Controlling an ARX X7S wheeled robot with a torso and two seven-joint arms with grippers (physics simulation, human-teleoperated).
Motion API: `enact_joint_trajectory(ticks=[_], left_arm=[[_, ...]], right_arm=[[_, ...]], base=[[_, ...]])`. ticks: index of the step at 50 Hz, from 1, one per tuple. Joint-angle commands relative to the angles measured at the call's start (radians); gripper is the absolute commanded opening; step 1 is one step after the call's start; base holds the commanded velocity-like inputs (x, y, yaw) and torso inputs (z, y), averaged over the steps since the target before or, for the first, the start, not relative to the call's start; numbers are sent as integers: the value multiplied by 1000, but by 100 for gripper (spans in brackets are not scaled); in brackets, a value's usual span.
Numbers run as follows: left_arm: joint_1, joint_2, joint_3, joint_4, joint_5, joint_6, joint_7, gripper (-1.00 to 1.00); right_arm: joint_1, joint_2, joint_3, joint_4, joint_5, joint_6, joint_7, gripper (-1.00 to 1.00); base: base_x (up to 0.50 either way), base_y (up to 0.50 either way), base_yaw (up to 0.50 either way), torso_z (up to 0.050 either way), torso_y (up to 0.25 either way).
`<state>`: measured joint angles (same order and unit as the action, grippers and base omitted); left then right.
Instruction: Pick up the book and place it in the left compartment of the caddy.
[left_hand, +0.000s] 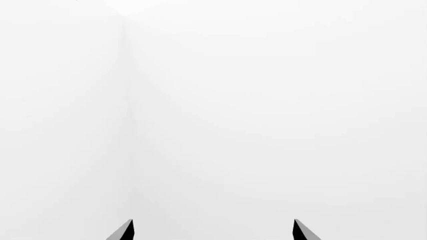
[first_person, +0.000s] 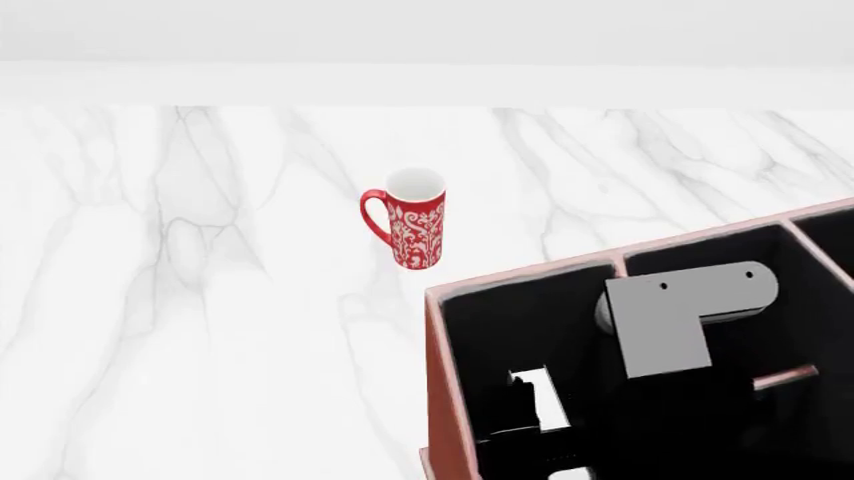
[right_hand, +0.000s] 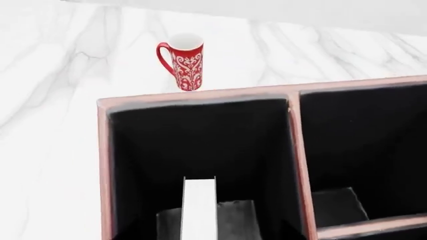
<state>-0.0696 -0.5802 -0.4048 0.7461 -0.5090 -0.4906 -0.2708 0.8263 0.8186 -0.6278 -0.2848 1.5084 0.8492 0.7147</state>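
The caddy (right_hand: 200, 96) is a reddish-brown box with pale pinkish rims and a black interior. It also shows at the lower right of the head view (first_person: 534, 274). My right gripper (right_hand: 203, 208) is down inside the left compartment (right_hand: 193, 145), open around the book (right_hand: 199, 200). The book's white page edge shows between the two grey fingers (right_hand: 237, 220). In the head view the book (first_person: 535, 390) stands inside the left compartment (first_person: 514, 330), under my right arm (first_person: 674, 320). My left gripper (left_hand: 213, 231) is open and empty, facing a blank white surface.
A red patterned mug (first_person: 411, 228) stands on the white marble table (first_person: 200, 300) just beyond the caddy's far left corner; it also shows in the right wrist view (right_hand: 185, 62). A crossbar (right_hand: 370, 225) splits the caddy's right side into two shorter sections.
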Motion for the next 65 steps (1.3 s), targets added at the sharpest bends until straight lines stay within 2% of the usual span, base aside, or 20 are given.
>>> enact_joint_trajectory(ticks=[1,27,40,65], left_arm=[[2,2,-15,14,-17,-1,-4,100],[27,20,-39,83,-66,14,-4,100],[42,34,-85,145,-155,-3,-23,100],[90,34,-137,216,-234,8,-29,100]], right_arm=[[-2,24,39,-98,35,-26,70,100],[-74,88,115,-316,76,-117,197,100],[-103,115,136,-423,71,-142,270,100],[-243,171,259,-513,18,-317,256,100]], base=[[0,0,0,0,0],[0,0,0,0,0],[0,0,0,0,0],[0,0,0,0,0]])
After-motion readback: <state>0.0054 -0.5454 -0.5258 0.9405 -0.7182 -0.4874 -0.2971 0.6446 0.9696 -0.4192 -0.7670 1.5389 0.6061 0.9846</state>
